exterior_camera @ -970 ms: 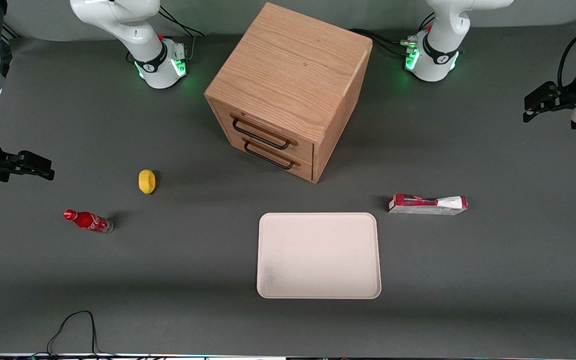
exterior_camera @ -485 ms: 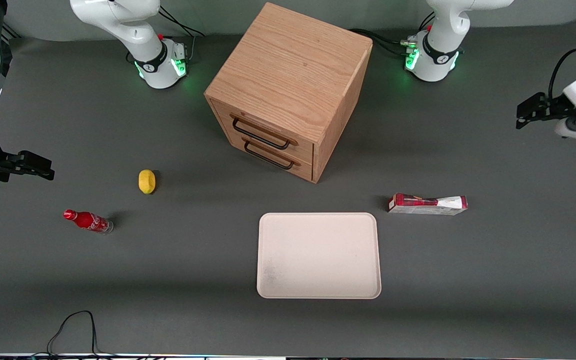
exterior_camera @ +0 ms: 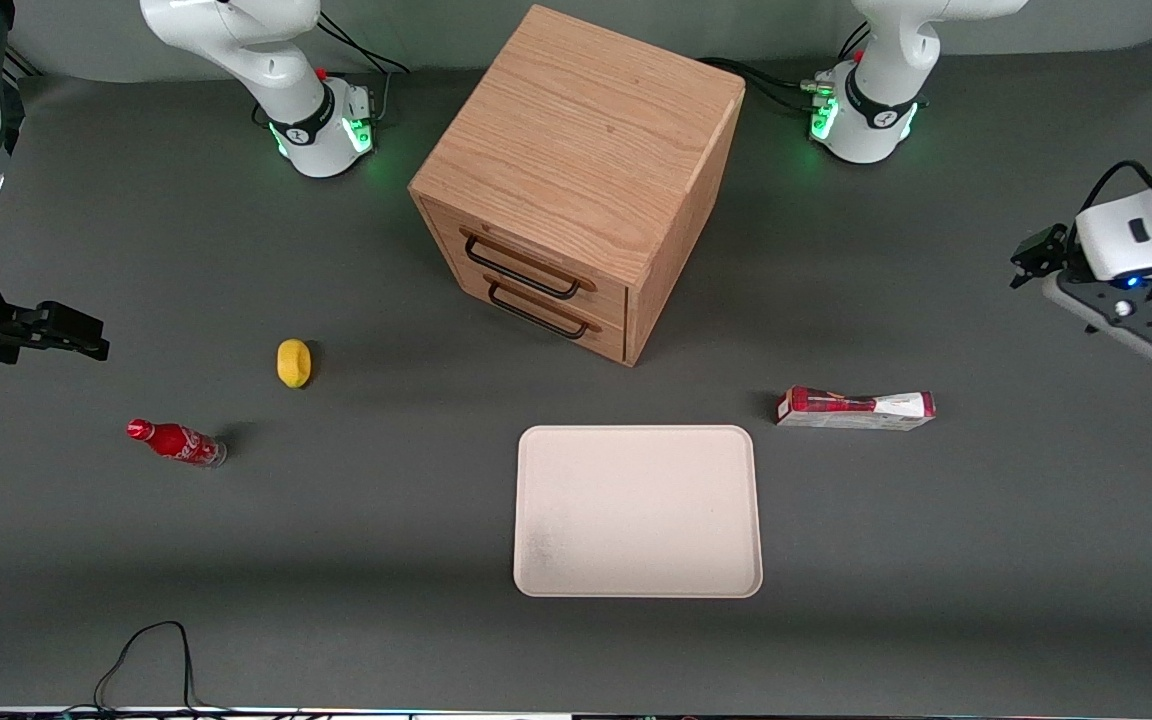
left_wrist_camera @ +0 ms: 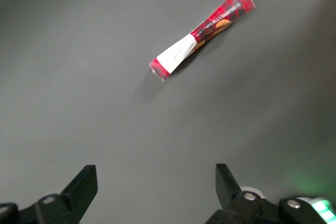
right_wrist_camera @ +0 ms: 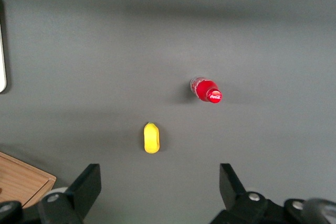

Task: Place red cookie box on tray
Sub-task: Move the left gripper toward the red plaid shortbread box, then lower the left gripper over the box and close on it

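This looks like a robot lab. Two white arm bases [exterior_camera: 321, 125] with green lights are bolted to a grey table [exterior_camera: 936, 560]. Cables [exterior_camera: 141, 655] trail across it.

We see a dark grey table [exterior_camera: 936, 560] under soft light. A wooden cabinet [exterior_camera: 576, 180] with two drawers stands on it, and a black cable [exterior_camera: 146, 650] lies near its edge.

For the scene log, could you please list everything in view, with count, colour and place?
red cookie box: 1, red and white, flat on the table beside the tray, toward the working arm's end.
tray: 1, cream-white, in front of the cabinet.
cabinet: 1, wooden, two drawers shut.
cola bottle: 1, red, toward the parked arm's end.
yellow object: 1, beside the bottle.
hand: 1, black fingers open, above the table, apart from the box.
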